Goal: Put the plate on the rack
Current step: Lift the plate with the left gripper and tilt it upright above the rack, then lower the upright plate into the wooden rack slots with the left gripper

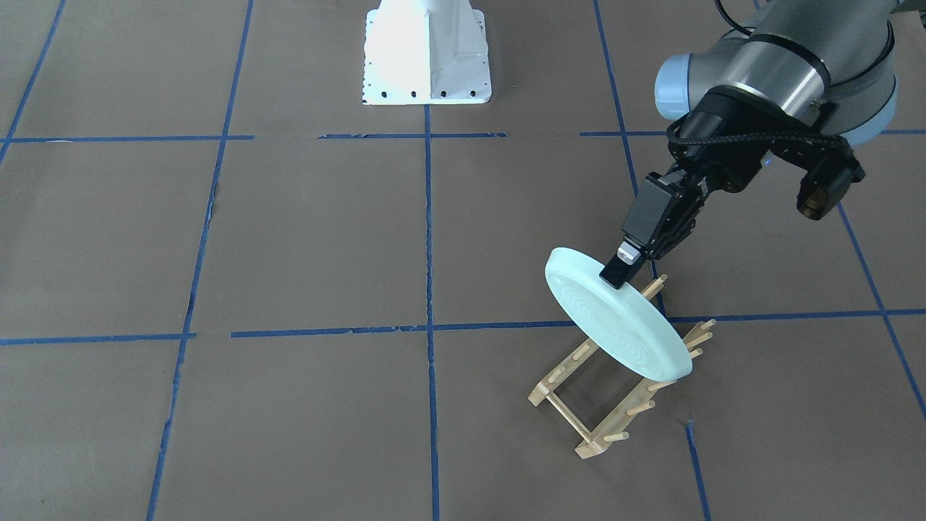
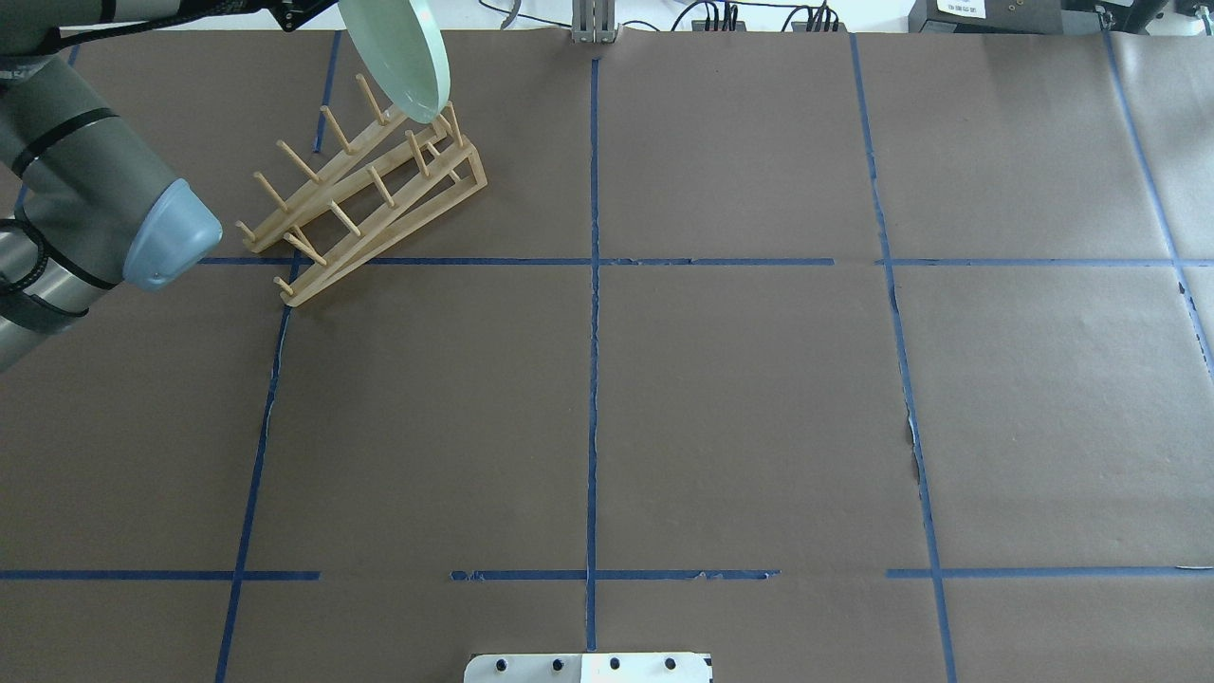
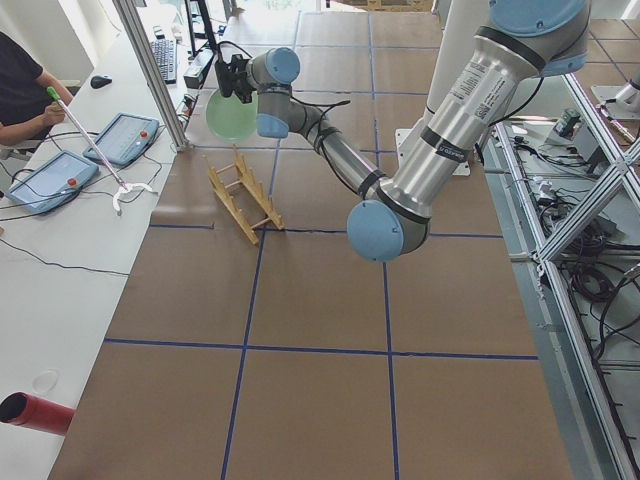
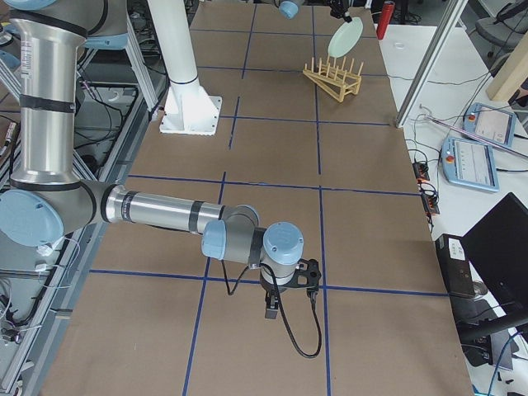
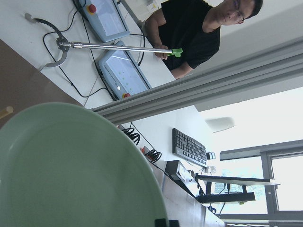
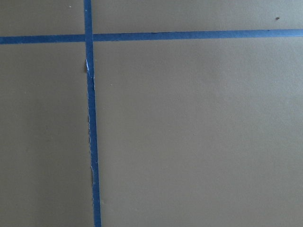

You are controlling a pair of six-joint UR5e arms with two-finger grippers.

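The pale mint-green plate hangs tilted on edge over the light wooden rack. My left gripper is shut on the plate's upper rim. I cannot tell if the plate's lower edge touches the peg tips. The plate and rack sit at the far left in the overhead view. The plate fills the lower left of the left wrist view. My right gripper hangs low over the table far from the rack; I cannot tell if it is open or shut.
The table is brown paper with blue tape lines. The white robot base stands at the middle of the robot's side. An operator sits beyond the far edge, with pendants and a reaching tool on the white bench.
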